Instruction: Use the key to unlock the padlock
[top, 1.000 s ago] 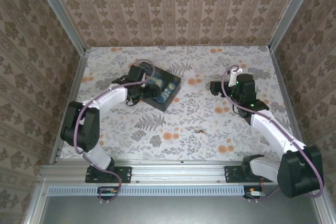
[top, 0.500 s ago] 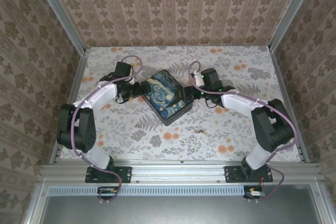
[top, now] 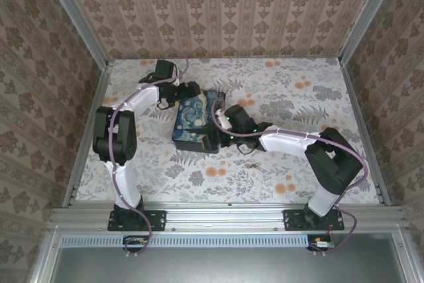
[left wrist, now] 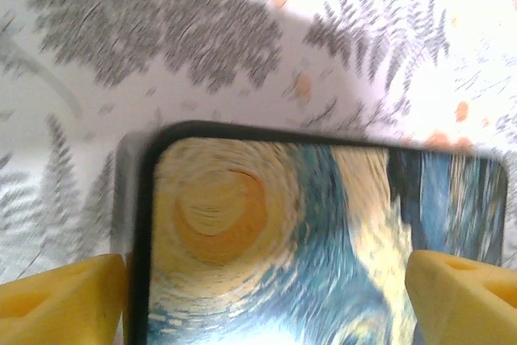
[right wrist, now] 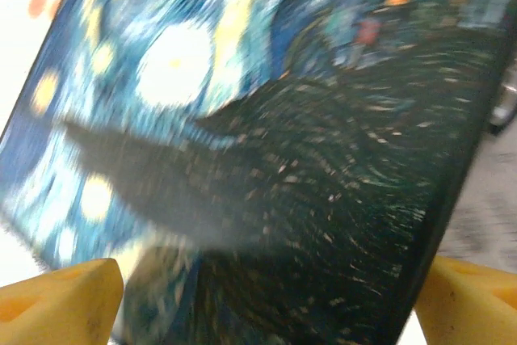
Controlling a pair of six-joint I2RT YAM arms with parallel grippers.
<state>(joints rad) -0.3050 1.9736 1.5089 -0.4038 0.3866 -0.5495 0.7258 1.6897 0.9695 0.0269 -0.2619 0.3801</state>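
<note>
Now: your left gripper and right gripper gape wide, empty, straddling the black box with swirling painted lid.
Key: tiny dark metal key, beside your right forearm.
Padlock: small brass padlock, cannot tell where.
Risk: your forearm sweeps the key away.

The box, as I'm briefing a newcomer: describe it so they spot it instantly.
On the floral-patterned table, look between the left gripper and the right gripper. The flat black rectangular box lies there; its swirling blue-and-yellow painted lid matches nothing around it.
</note>
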